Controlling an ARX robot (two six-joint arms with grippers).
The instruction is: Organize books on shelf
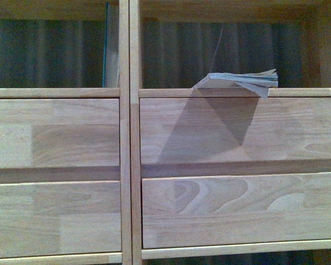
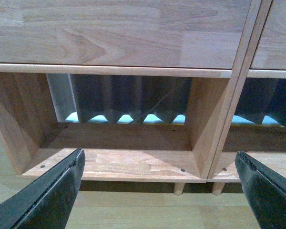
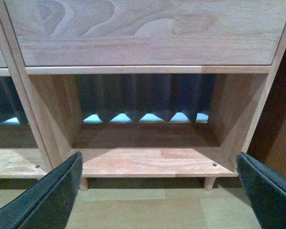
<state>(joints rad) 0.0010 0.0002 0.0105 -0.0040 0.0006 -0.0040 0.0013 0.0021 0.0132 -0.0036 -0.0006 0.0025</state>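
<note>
Showing only the middle of the shelf [image 1: 55, 93], the front view cuts off its top and foot, and neither arm appears there. Two books are visible. The pale paperback [image 1: 240, 80] lies flat on the right column's board, above the upper of the drawer fronts [image 1: 237, 132], of which four are counted. Its long axis runs side to side, its fanned pages point right, and one corner overhangs the edge. The cover print is unreadable. The teal book [image 1: 106, 47] stands upright just beside the central divider [image 1: 124, 55] in the left column, long axis vertical, and only a thin edge shows. The left gripper [image 2: 158, 153] and right gripper [image 3: 159, 155] are both spread wide and empty before the bottom compartments.
</note>
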